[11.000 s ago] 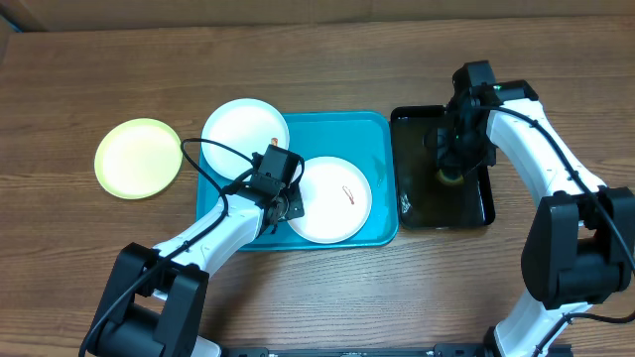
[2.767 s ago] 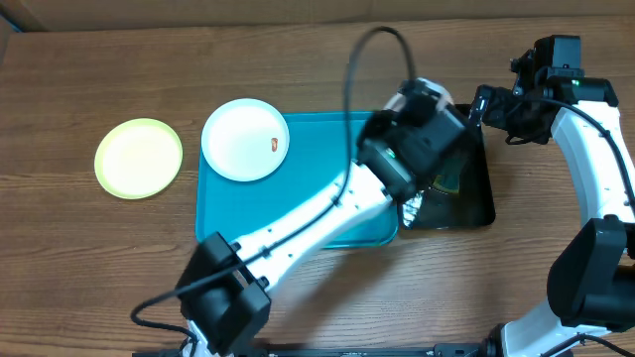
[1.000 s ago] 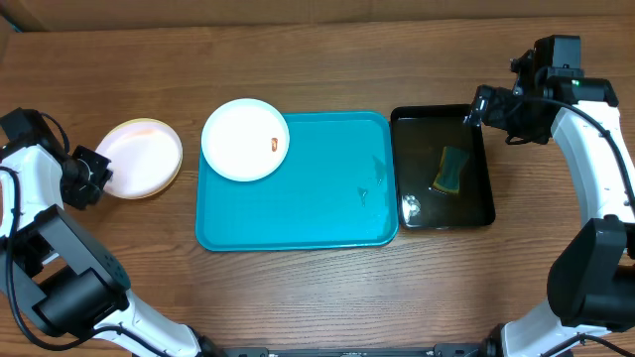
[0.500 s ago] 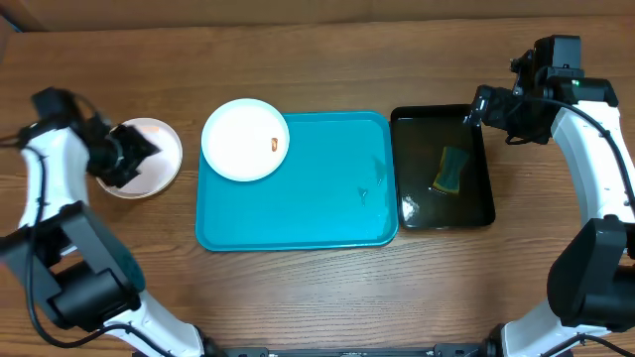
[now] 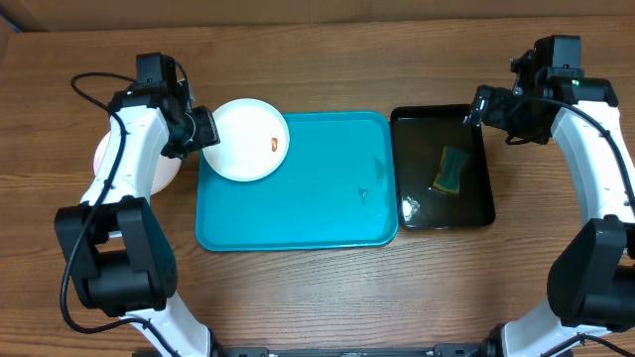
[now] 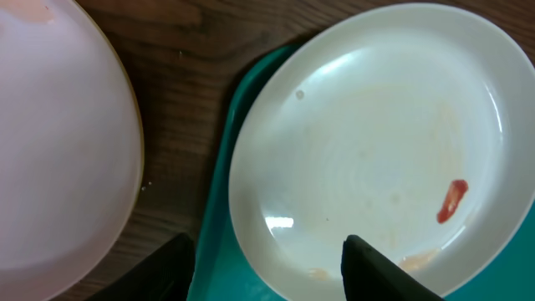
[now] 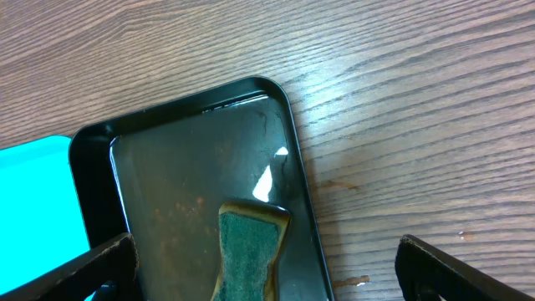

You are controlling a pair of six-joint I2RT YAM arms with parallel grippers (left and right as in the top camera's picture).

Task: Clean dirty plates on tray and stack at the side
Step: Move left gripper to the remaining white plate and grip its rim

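Jaws first: L gripper (image 5: 201, 130) stands part-open, its two dark fingers (image 6: 376, 272) apart w/ nothing clamped btwn them. From its wrist cam we see them straddle the left rim of a white plate (image 5: 245, 139) and the tray edge under it; whether they touch either, we can't tell. R gripper (image 5: 489, 107) is spread wide, fingers (image 7: 92, 267) at the frame's bottom corners, empty, hovering near the far-right corner of the black tray (image 5: 466, 210).

Our count: 2 arms, 2 trays, 1 sponge (image 5: 452, 171), and 2 plates we're sure of. Plate no. 1, the white plate, sits on the turquoise tray (image 5: 298, 203) at its far-left corner, overhanging the far rim. It's round, shallow and plain white, w/ one small red-brown smear (image 6: 452, 201) right of ctr and a faint orange trace near its rim. Plate no. 2 (image 6: 58, 142) lies on the wooden table (image 5: 317, 59) just left of the tray, apart from no. 1 and mostly hidden under the L arm from overhead. It has a pale face and a thin yellow-green edge; whether another plate lies beneath, we can't tell. A few wet spots (image 5: 369, 188) dot the turquoise tray toward its right side. Sponge, green w/ a yellowish side, lies in the black tray.
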